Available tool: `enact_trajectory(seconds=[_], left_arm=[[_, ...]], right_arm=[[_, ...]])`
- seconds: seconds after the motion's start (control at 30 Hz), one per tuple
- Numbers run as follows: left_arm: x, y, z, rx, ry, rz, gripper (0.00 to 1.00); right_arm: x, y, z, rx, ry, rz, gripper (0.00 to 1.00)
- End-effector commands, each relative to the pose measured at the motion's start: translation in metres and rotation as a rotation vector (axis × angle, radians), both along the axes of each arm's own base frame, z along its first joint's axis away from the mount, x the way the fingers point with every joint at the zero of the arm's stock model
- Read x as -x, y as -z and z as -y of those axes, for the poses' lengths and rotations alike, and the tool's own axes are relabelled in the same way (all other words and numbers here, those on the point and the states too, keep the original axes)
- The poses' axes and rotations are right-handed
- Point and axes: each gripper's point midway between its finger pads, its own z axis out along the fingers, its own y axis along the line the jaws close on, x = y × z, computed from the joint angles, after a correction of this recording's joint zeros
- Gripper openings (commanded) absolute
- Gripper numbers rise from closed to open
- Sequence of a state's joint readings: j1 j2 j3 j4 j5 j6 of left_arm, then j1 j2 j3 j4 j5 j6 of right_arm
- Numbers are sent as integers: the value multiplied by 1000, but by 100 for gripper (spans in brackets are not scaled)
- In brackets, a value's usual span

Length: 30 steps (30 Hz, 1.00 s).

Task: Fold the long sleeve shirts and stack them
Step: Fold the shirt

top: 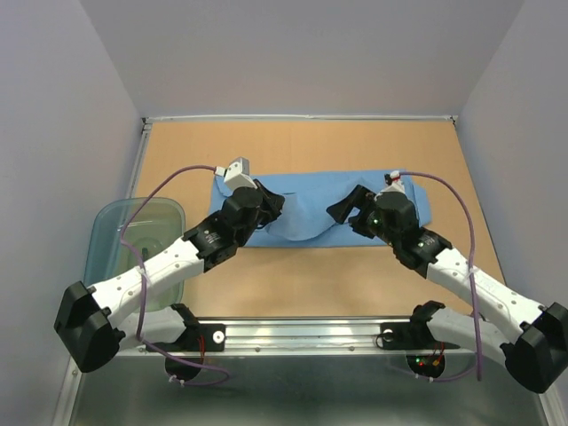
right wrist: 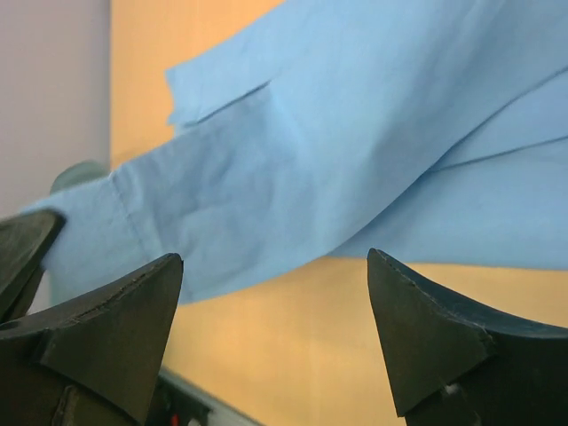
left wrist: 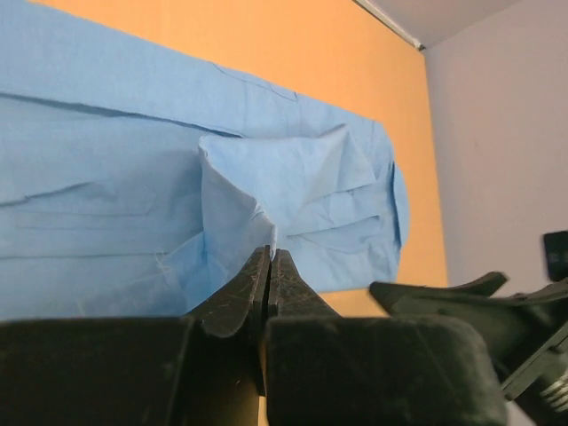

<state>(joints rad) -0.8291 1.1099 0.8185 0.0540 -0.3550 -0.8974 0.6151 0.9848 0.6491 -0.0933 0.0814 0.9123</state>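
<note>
No legible text, brand or number in any of the three views. The shirt (top: 306, 204) shows plain blue cloth only.

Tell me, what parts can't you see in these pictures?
- Top view: the arms cover part of the shirt, so its collar and buttons can't be found.
- Top view: the left arm crosses the tub and hides its right side.
- Left wrist view: the left claw blocks the shirt's near edge.
- Right wrist view: past the right claw, the shirt runs off the top and right edges.
</note>
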Motion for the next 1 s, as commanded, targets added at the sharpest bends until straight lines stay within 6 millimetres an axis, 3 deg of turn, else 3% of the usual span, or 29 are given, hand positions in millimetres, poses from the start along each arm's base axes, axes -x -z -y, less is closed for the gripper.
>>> enact_trajectory(seconds=[0.0,0.07,0.13,0.2,0.27,0.33,0.43,0.53,0.67,0.7,0.83,0.97], left_arm=[[-5,-30,-15,-168,24,115,4],[-4,-37,-14,-195,47,130,4],[-4,-38,-15,-221,57,132,4],[-2,-31,-18,-249,57,106,5],[2,-27,-21,-269,66,79,5],[6,-30,-19,-257,78,58,5],[19,-27,-17,-234,119,-5,5],[32,-19,-13,-221,173,-64,5],[56,0,-5,-196,271,-153,5],[59,5,-4,-192,285,-171,5],[79,24,3,-181,376,-233,5],[94,22,13,-170,481,-231,5]], right_arm=[[-26,-22,59,211,205,47,89],[-40,-27,86,249,284,53,89],[-55,-32,99,251,310,45,89],[-71,-32,124,267,358,27,86],[-89,-28,136,269,375,-10,83],[-102,-14,140,288,374,-54,82],[-122,-16,145,316,393,-59,81],[-142,-3,147,331,399,-92,77],[-165,18,149,375,382,-124,73],[-171,34,147,386,370,-154,71],[-177,68,146,415,344,-212,66],[-171,98,157,473,359,-268,64]])
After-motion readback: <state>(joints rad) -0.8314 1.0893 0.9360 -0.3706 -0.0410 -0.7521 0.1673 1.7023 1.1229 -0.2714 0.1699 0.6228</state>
